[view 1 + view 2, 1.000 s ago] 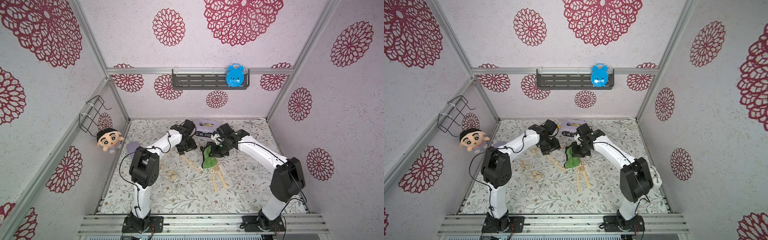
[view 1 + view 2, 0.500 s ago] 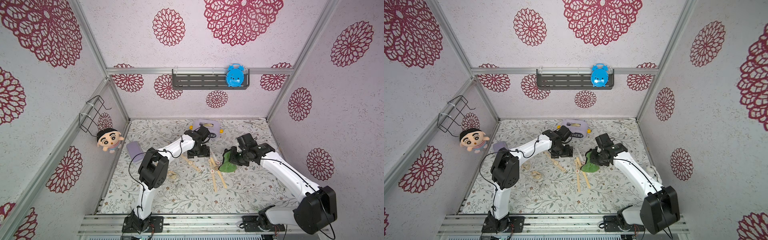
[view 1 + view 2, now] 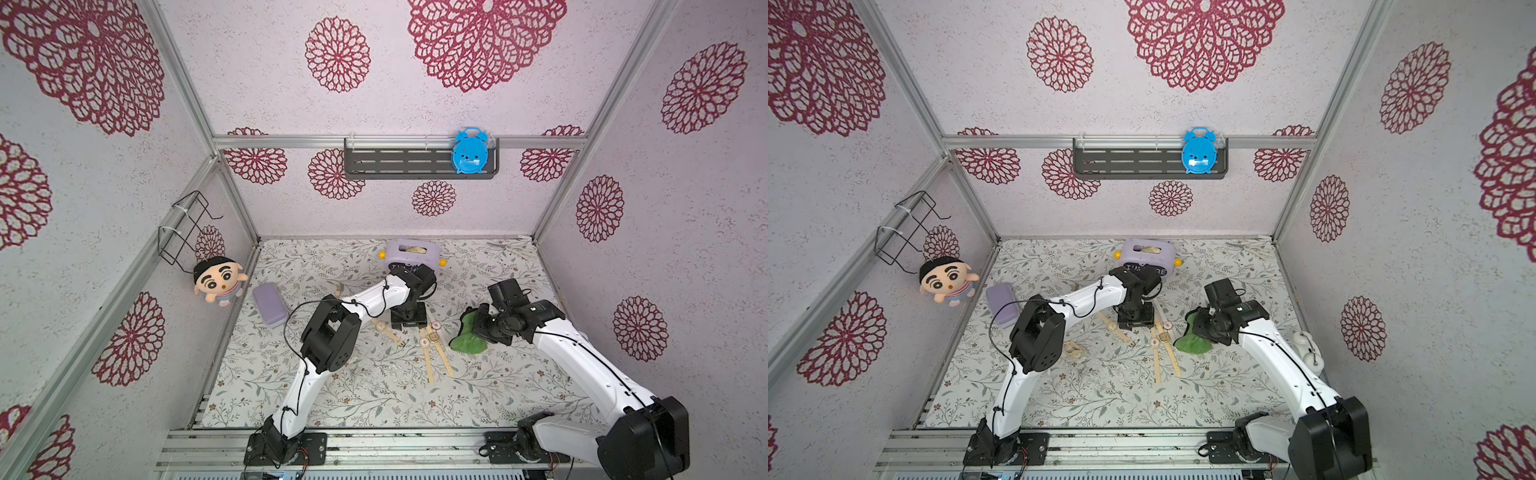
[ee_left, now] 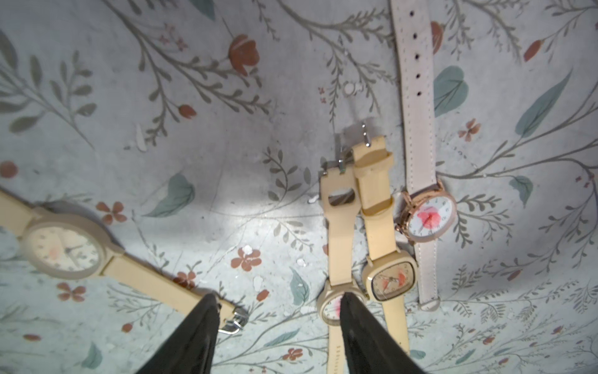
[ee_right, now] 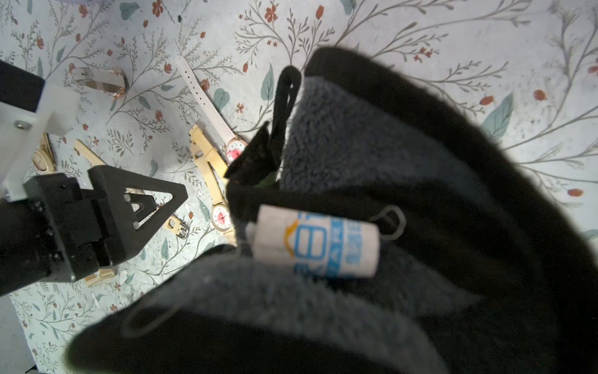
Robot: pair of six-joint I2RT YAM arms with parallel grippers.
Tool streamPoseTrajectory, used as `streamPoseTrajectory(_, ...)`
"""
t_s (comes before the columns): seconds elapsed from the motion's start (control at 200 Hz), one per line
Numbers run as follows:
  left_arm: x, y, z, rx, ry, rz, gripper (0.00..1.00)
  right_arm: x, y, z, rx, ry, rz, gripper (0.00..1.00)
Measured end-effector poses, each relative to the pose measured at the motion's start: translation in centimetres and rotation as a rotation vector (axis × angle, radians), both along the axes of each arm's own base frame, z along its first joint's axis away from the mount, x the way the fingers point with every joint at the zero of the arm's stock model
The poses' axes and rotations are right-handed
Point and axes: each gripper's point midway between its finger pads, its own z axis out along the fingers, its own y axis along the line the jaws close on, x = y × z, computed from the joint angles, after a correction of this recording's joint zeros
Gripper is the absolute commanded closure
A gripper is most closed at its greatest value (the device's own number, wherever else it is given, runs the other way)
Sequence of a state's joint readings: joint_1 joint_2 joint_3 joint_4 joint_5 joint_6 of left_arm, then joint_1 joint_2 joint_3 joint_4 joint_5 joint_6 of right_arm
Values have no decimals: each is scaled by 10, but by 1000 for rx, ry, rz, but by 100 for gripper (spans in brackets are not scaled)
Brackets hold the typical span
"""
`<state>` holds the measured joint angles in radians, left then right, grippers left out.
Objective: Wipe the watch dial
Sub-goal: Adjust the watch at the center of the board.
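Observation:
Several watches lie side by side on the floral table top. In the left wrist view I see a round-dial beige watch [image 4: 331, 307], a square-dial one [image 4: 390, 280], a rose-gold one on a pink strap [image 4: 428, 217], and a further beige watch [image 4: 61, 251] off to one side. My left gripper [image 4: 278, 301] hangs open just above them, one fingertip [image 4: 349, 301] over the round dial; it also shows in both top views [image 3: 409, 321] [image 3: 1133, 318]. My right gripper [image 3: 473, 328] is shut on a green cloth [image 3: 467, 343] [image 3: 1192, 343] beside the watches. The cloth [image 5: 356, 155] hides that gripper's jaws.
A lilac box [image 3: 411, 253] stands at the back. A lilac case [image 3: 270, 304] and a plush doll [image 3: 218, 282] are at the left wall. A curled watch [image 3: 1073, 349] lies by the left arm's elbow. A blue alarm clock [image 3: 469, 151] sits on the wall shelf.
The right arm has drawn back to the right with the cloth, off the watches. The left gripper has shifted right to stand over the watch group, its jaws somewhat narrower.

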<state>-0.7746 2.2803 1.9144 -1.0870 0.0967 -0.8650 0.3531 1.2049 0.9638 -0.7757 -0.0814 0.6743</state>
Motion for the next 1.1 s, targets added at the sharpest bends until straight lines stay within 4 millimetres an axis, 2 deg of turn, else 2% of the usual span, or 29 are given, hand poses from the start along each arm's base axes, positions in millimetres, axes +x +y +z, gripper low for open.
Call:
streamPoseTrajectory(0.405,-41,-29,2,-27,94,43,32,-10,-5,-12,-9,26,-4,100)
streamPoseTrajectory(0.615,-55,-33,-9,0,132,33,34,-16,-9,-22,-16,48,-11,100)
streamPoseTrajectory(0.781,-60,-31,-25,29,163,37,35,-15,-10,-22,-14,43,-15,100)
streamPoseTrajectory(1.101,-57,-26,-27,54,182,80,44,-13,-12,-22,-13,40,-22,100)
